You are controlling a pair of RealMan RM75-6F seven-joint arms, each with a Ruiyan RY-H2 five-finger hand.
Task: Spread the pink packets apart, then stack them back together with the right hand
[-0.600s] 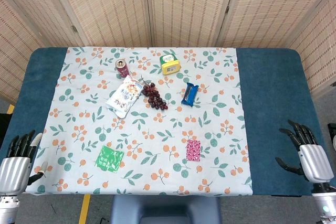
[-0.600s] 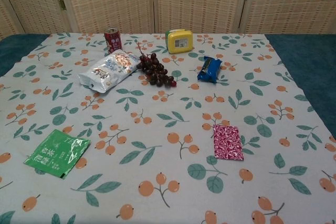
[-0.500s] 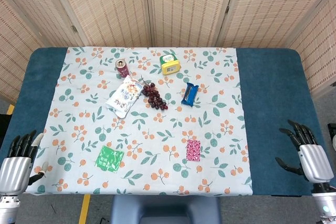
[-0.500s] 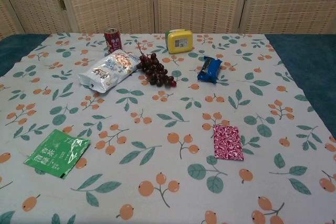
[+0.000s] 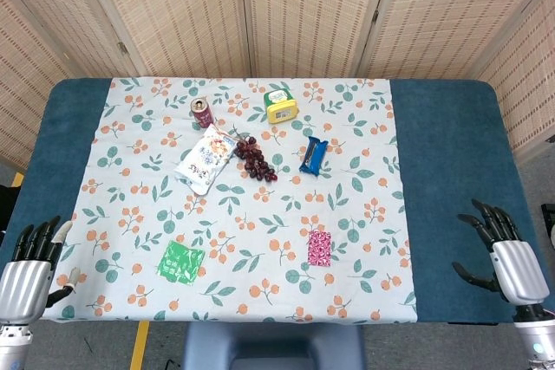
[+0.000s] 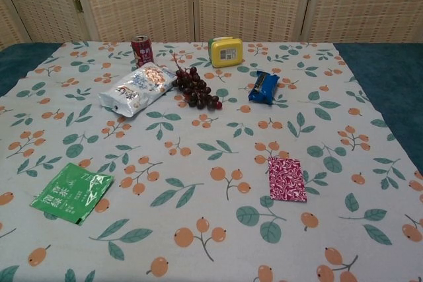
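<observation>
Head view: my right hand [image 5: 512, 257] hovers with fingers spread and nothing in it at the table's near edge. Pink packets [image 5: 319, 248] lie stacked slightly toward my right, long axis pointing away from me. My left hand [image 5: 26, 270], likewise spread and holding nothing, sits farther off.

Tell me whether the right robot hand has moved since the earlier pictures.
Yes, slightly. In the head view the right robot hand has slid a little to the left, slightly closer to the pink packets.
</observation>
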